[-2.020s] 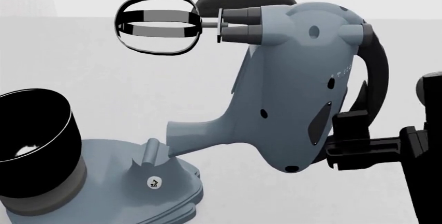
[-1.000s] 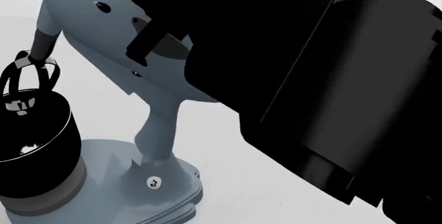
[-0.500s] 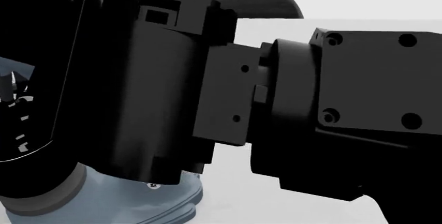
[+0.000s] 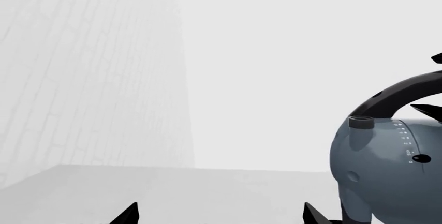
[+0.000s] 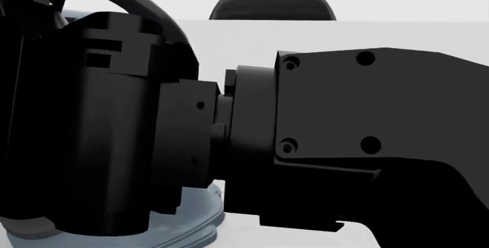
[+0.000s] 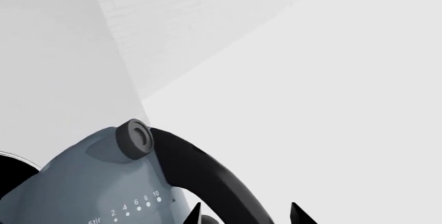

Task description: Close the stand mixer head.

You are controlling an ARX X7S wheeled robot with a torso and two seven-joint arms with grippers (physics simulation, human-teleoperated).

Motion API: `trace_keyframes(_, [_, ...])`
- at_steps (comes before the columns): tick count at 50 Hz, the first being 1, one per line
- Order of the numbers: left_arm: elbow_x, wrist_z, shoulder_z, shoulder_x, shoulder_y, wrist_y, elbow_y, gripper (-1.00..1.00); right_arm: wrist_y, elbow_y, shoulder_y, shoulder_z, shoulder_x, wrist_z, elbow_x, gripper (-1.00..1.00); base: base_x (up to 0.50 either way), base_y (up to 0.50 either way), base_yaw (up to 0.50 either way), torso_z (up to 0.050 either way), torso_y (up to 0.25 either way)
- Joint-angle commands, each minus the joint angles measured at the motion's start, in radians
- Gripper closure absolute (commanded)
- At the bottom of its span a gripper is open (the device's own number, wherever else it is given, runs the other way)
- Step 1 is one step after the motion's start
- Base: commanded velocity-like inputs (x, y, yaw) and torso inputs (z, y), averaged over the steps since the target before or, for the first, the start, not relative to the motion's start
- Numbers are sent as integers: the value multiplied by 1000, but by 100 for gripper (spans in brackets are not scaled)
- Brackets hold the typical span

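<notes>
Head view: mostly blocked by the right arm point(image 5: 229, 145), close to the lens; only a black curved band point(image 5: 145, 2) at the top and a strip of blue-grey base plate point(image 5: 200, 225) on the tabletop point(image 5: 306, 36) showing around it.
Stand mixer head point(image 4: 386, 167): in the left wrist view, off to one side, rounded blue-grey shell with the black band arching over it and a speed scale printed near a knob point(image 4: 361, 122); whether fully down, cannot tell.
Right wrist view: same shell point(image 6: 90, 182) close up, knob point(image 6: 133, 137), numbers 2 to 10, band point(image 6: 200, 177) running toward the camera.
Right gripper point(image 6: 245, 214): two dark tips apart, astride or just beside the band; contact not visible.
Left gripper point(image 4: 221, 214): tips spread wide, nothing between them, well clear of the mixer.
Handling, as a judgement: rigid, heavy, hinged at the neck, smooth and likely slippery on the curved shell.
Best hold, as a judgement: push down on the top of the band rather than pinch.
</notes>
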Motion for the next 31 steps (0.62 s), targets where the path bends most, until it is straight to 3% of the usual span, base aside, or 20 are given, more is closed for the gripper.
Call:
trace_keyframes(1, [16, 27, -33, 7, 18, -8, -3, -100, 115, 86, -849, -55, -27, -527, -123, -100, 16, 8, 0, 0, 0])
trace_keyframes(5, [24, 33, -34, 8, 21, -7, -3, -100, 133, 93, -836, -55, -27, -501, -53, -100, 12, 8, 6, 0, 0])
trace_keyframes(11, [41, 57, -58, 15, 29, -20, -4, -100, 88, 171, -789, -54, -27, -385, 240, -100, 15, 5, 4, 0, 0])
trace_keyframes(18, [58, 71, -58, 19, 32, -19, -3, -100, 73, 251, -831, 51, 20, -328, 609, -100, 20, 8, 9, 0, 0])
trace_keyframes(25, [90, 93, -49, 35, 29, -29, 4, -100, 31, 262, -858, 152, 100, -288, 786, -100, 9, 9, 4, 0, 0])
trace_keyframes(31, [103, 90, -23, 36, 29, -20, 10, -100, -19, 170, -834, 202, 153, -245, 778, -100, 5, 3, 0, 0, 0])
